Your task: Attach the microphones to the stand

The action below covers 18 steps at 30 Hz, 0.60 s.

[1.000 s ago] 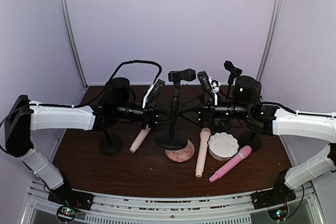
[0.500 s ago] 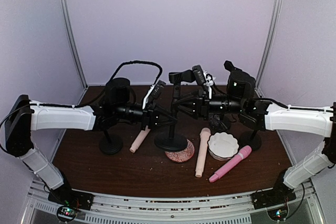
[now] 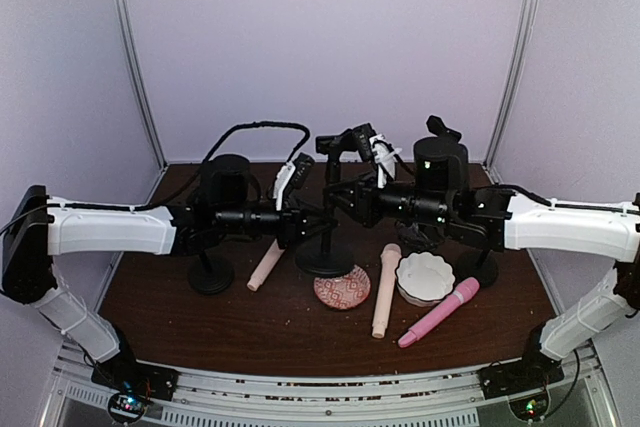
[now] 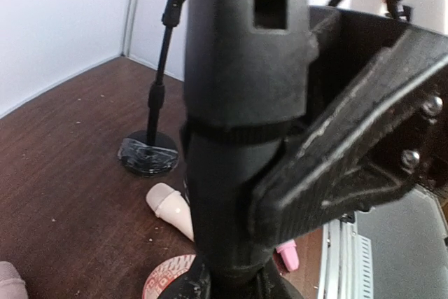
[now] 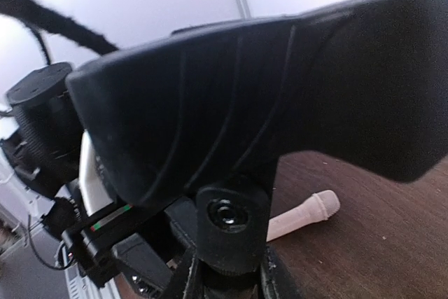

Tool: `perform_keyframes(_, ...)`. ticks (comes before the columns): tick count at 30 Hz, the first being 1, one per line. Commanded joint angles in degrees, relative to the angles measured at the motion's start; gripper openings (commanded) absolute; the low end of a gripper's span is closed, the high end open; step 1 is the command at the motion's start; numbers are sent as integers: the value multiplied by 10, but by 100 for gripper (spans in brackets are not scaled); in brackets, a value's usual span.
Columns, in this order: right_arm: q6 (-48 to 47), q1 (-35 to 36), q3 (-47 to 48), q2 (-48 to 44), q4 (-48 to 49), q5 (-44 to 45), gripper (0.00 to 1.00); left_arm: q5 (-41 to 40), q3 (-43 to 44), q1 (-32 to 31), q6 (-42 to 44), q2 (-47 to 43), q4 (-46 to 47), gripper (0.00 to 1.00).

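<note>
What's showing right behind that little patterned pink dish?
The middle stand's round black base, held up off the bench. Most of its pole is hidden by the left gripper and right gripper.

This is a robotics lab cell, a staged test rig rather than a lived-in room: plain pale lavender backdrop panels (image 3: 320, 37) framed by bare metal poles (image 3: 135, 67) close off a dark wooden bench (image 3: 190, 322). The left arm (image 3: 110, 230) and the right arm (image 3: 570, 227), both white and black, are bolted to a metal rail (image 3: 330, 387) at the near edge, with small circuit boards (image 3: 127, 405) showing lit indicator lights by their bases. On and above the bench are set-out props: plastic microphones (image 3: 385, 292), a black desk stand (image 3: 325, 259) held up in the middle with another at each side, and two small dishes (image 3: 424, 279).
</note>
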Motion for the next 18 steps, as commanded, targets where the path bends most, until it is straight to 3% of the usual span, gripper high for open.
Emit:
perform_keyframes(1, 30, 74, 53, -9, -70, 252, 0, -233, -5, -11, 13, -38, 35, 0)
perform_keyframes(3, 39, 81, 74, -5, -91, 257, 2, -238, -23, -10, 12, -48, 69, 0)
perform_keyframes(5, 22, 77, 66, -22, -96, 234, 10, -235, -26, -9, 26, -57, 68, 0)
perform_keyframes(8, -20, 49, 7, -76, -65, 136, 43, -155, -24, -1, 71, -70, 64, 0)
perform_keyframes(10, -39, 23, -37, -109, -43, 59, 57, -68, -26, 12, 77, -74, 78, 0)
perform_keyframes(14, -72, -21, -65, -130, -36, -126, 62, 116, -13, 22, 73, -63, 96, 0)
perform_keyframes(18, -84, -25, -66, -118, 0, -193, 61, 189, 4, 22, 51, -40, 105, 0)
